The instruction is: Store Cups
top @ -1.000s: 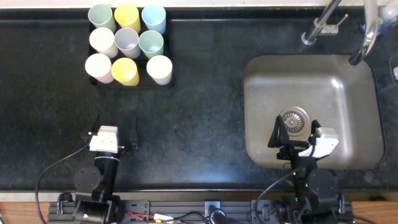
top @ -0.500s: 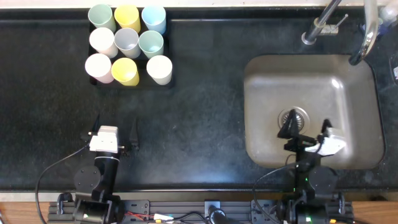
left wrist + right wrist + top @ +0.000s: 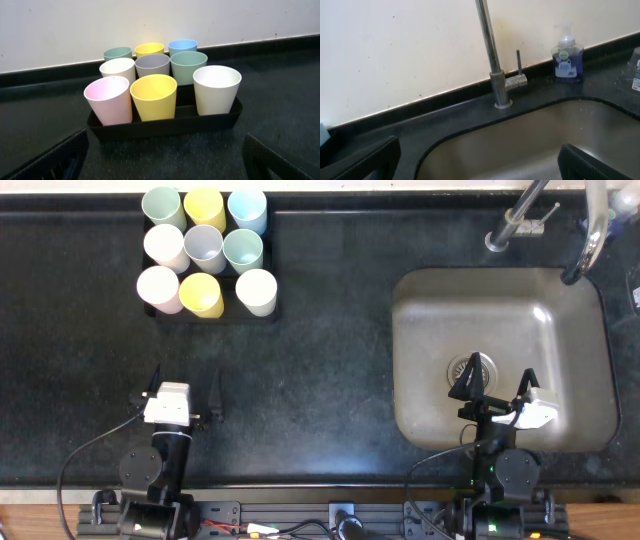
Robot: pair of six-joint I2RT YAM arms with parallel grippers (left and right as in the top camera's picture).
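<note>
Gaping open, the left gripper is pointed at the trayed cups, the right gripper held over the sink.

The right hand has turned (and shifted slightly right) over the sink.

We are looking at a kitchen. A dark speckled countertop runs along a white wall, and a steel sink with a round drain is set into it. A tall faucet rises behind the sink, with a blue soap bottle near it by the wall. On the countertop, a black tray holds nine pastel cups.
</note>
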